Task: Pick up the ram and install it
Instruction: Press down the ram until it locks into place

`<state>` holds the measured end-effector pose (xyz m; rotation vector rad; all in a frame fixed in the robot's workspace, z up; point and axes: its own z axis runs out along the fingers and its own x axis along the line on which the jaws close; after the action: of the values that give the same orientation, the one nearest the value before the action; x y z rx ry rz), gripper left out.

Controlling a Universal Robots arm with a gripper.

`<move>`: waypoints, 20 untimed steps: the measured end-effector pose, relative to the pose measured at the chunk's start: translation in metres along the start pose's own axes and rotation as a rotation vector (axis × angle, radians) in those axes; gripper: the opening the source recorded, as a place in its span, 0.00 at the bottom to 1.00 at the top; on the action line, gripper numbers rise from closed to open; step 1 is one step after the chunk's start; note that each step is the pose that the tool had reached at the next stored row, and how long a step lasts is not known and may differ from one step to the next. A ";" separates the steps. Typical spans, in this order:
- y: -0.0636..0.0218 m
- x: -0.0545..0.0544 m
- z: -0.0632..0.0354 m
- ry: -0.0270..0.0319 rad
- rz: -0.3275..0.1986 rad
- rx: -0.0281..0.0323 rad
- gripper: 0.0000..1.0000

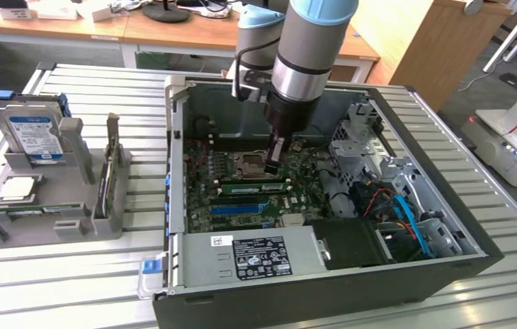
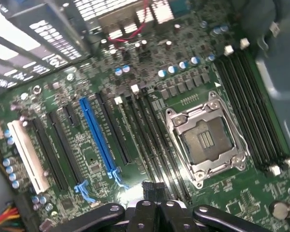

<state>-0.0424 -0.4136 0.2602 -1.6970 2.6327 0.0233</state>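
The ram (image 1: 254, 185), a long narrow green stick, stands on edge along the memory slots just in front of the CPU socket (image 1: 251, 163) inside the open computer case. My gripper (image 1: 274, 164) reaches down into the case with its fingers shut, the tips right over the ram's end on the exterior view's right. I cannot tell whether the tips touch it. In the wrist view the shut gripper (image 2: 152, 189) hovers over the dark memory slots (image 2: 152, 140) beside the open CPU socket (image 2: 205, 140). Nothing shows clamped between the fingers.
The case wall (image 1: 174, 157) and the drive cage (image 1: 359, 147) flank the motherboard, and a silver-grey power supply (image 1: 258, 257) fills the near end. On the exterior view's left a grey holder (image 1: 75, 219) carries a hard drive (image 1: 31, 133), a CPU chip (image 1: 16, 188) and a thin upright piece (image 1: 110, 164).
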 end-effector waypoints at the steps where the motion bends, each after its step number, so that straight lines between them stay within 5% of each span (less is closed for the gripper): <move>1: 0.0000 0.000 0.0000 -0.0001 0.014 0.0002 0.11; 20: 0.0003 0.000 0.0004 -0.0020 0.280 0.0045 0.11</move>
<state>-0.0427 -0.4137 0.2598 -1.3118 2.8422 0.0209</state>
